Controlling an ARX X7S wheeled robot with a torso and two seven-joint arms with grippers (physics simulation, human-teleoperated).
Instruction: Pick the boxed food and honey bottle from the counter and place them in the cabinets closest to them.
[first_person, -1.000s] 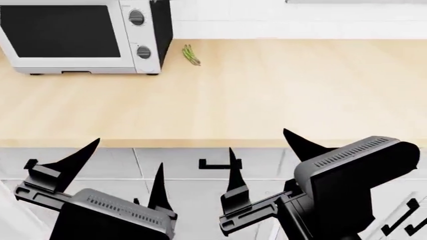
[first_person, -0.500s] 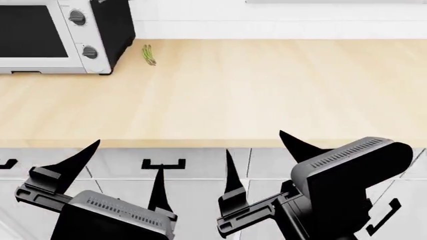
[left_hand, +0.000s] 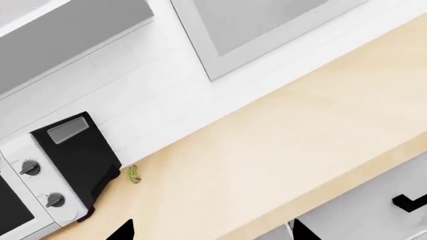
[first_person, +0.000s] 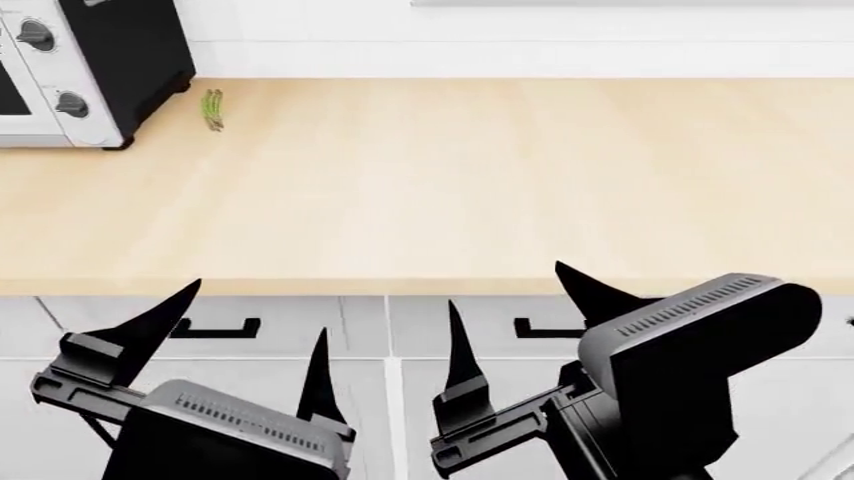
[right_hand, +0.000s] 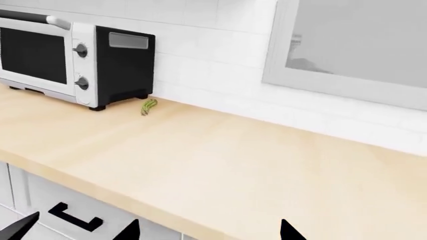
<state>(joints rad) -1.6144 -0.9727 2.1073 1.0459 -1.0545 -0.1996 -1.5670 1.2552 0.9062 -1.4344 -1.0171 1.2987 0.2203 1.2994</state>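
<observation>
The counter (first_person: 454, 180) is a long light-beige wood-grain top that crosses the head view, and its bare surface (left_hand: 280, 150) (right_hand: 220, 165) also shows in both wrist views. The boxed food and the honey bottle are out of view in every frame. My left gripper (first_person: 256, 310) (left_hand: 211, 232) hangs open in front of the counter's front edge, above the level of its top, with nothing between its fingers. My right gripper (first_person: 507, 287) (right_hand: 208, 231) is open too, at the same edge, and holds nothing.
A white-and-black toaster oven (first_person: 80, 50) (right_hand: 73, 60) stands at the counter's far left by the wall, with a small green sprig (first_person: 211, 108) (right_hand: 148, 106) beside it. White drawer fronts with black handles (first_person: 214, 327) (first_person: 550, 327) run below the edge. A grey-framed window (right_hand: 347, 45) is set in the tiled wall.
The toaster oven, green sprig and drawer handles have slid left in the head view, so the view has moved right along the counter. Both grippers stay open in the same pose.
</observation>
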